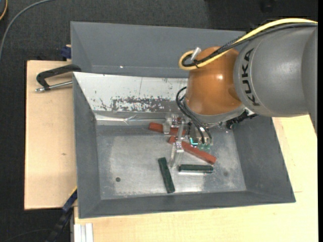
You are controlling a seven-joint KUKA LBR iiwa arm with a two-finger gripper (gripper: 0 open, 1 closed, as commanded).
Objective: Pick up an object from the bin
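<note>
Grey metal bin [126, 153] has its left floor bare up to the sloped walls, while the arm's orange-covered wrist [209, 87] hangs over the right half. Its gripper [177, 144] points down near the floor's middle, spread or closed I cannot tell, just beside a red bar [201, 155]; a slanted green bar [165, 174] and a level green bar [195, 169] lie toward the front wall, a small red piece [156, 127] behind.

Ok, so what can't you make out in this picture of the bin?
Camera view:
Red bar: upper end hidden under the gripper.
Reddish piece by the back wall: right end covered by the gripper.
Dark speck on the bin floor: too small to identify.
Floor beneath the arm's orange cover: hidden.
</note>
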